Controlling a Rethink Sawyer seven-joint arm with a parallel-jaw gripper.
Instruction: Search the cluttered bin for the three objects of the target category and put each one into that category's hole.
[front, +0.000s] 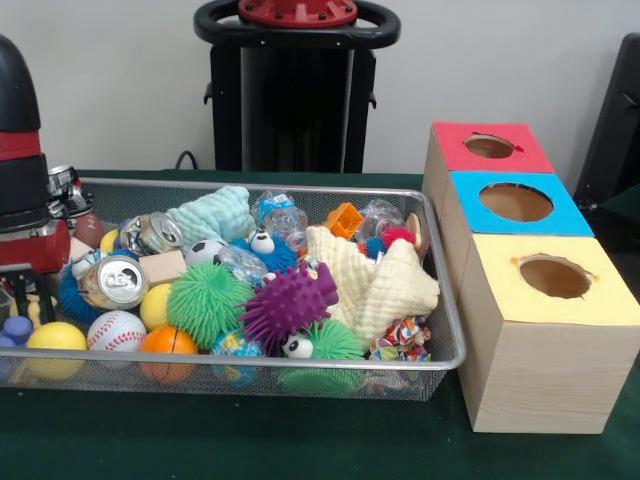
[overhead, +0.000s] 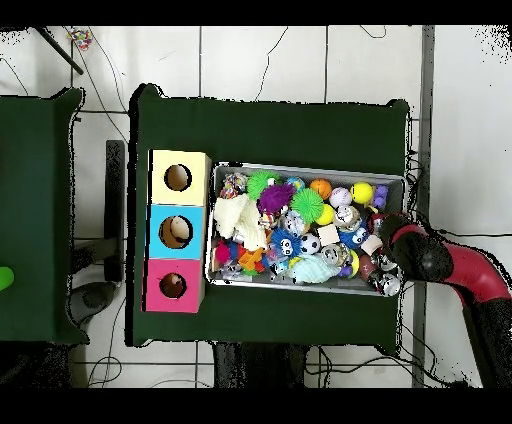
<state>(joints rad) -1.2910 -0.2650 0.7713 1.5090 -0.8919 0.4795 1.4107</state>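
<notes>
jaws hidden: whether the red and black arm's gripper is open cannot be told as it dips into the silver wire mesh bin at 9 o'clock.

nothing looks sorted yet; toys, cans and balls crowd the bin, with the red, blue and yellow three-hole wooden box at 3 o'clock.

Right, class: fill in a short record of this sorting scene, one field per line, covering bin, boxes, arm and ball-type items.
bin: wire mesh bin, piled with clutter
boxes: three wooden boxes beside the bin, each with a round hole, topped red, blue, yellow
arm: Sawyer arm over the bin end farthest from the boxes
balls: baseball, basketball, yellow ball
cans: crushed can
</notes>
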